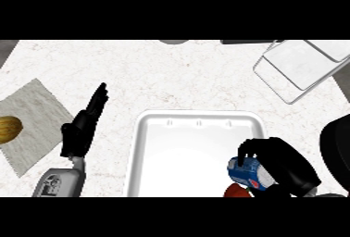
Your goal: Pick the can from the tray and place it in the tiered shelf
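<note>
A blue can (245, 172) lies inside the white tray (157, 139), near its right rim at the lower right. My right hand (284, 162) is curled round the can, fingers over its top end. A red object (236, 190) peeks out just below the can; I cannot tell what it is. The tiered shelf (301, 67), a pale wire-framed rack, stands at the back right of the counter. My left hand (85, 125) stays open to the left of the tray, fingers straight and pointing away.
A grey cloth (37, 115) lies at the left edge with a brown rounded item (8, 129) on it. A dark round object (336, 148) sits at the right edge. Dark shapes (246, 41) show along the counter's far edge.
</note>
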`<state>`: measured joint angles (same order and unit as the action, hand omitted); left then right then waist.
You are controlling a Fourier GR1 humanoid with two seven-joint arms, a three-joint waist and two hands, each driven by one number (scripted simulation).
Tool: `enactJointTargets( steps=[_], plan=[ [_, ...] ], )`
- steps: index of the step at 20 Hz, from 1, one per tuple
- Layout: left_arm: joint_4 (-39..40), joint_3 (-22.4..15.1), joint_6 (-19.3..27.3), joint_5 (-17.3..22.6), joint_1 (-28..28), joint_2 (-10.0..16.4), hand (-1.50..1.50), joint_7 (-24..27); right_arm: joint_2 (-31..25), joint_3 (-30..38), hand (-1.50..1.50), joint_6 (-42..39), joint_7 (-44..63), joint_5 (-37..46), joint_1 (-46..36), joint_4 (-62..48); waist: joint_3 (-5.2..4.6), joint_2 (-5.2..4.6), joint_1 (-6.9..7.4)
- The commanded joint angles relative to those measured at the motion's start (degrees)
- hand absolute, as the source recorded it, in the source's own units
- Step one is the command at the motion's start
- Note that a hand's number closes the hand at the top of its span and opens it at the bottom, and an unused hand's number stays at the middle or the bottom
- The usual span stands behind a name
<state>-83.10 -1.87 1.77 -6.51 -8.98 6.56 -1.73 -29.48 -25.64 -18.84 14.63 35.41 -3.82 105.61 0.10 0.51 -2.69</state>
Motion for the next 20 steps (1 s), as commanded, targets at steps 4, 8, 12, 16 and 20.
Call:
enactJointTargets(
  steps=[4, 8, 12, 16, 20],
  plan=[
    [-1.22, -0.44, 0.55, -0.03, -0.60, -1.02, 0.00, -0.84, -5.95, 17.81, 1.50, 1.53, -15.74, -20.24, 11.22, 8.90, -0.01, -0.25, -0.32],
    [-1.32, 0.40, -0.30, 0.67, 1.83, -0.09, 0.00, 0.12, -9.53, 28.63, 1.50, -0.81, -17.99, -30.06, 18.45, 18.61, -0.15, 0.10, -0.50],
    [-1.17, -0.66, -0.44, -0.56, 2.05, -0.11, 0.00, 0.47, -10.90, 41.94, 1.50, -3.98, -16.82, -42.07, 19.70, 18.62, -0.14, -0.22, 1.01],
    [2.17, 1.36, -1.58, 1.06, -0.41, 0.32, 0.00, 2.33, -12.01, 52.34, 1.50, -3.40, -12.99, -45.73, 20.26, 21.17, -0.18, -0.34, 1.07],
    [-0.34, -0.01, -1.54, 0.38, -2.21, -0.26, 0.00, -2.58, -15.80, 60.41, 1.50, -4.00, -6.48, -51.65, 14.82, 19.17, -0.16, -0.40, 2.08]
  ],
)
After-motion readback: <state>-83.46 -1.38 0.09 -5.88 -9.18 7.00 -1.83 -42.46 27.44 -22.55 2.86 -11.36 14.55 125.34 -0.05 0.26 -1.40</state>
